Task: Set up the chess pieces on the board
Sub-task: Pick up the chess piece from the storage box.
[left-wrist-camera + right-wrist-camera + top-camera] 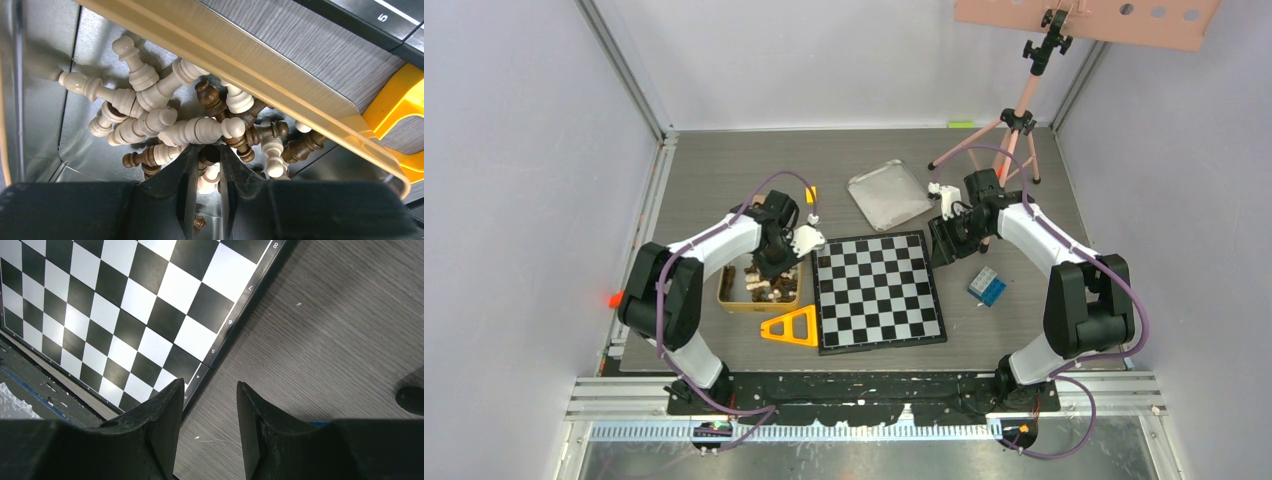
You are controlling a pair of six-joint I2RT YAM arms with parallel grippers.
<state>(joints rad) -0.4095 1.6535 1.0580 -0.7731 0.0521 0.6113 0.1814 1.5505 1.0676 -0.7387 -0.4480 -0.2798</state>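
Left gripper: down in the tin, fingers a narrow gap apart among the pieces; we cannot tell if one is pinched.
Pieces: dark and pale, heaped in the tin, left of the board.
Right gripper: spread, holding nothing, over the table at the board's right edge.
Writing: we read 4 to 8 on the border.

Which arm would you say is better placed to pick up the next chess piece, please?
The left. The left pincer is down inside the gold tin, fingers straddling the heaped chess pieces. The right pincer hangs open and empty over bare table beside the board, with no piece near it.
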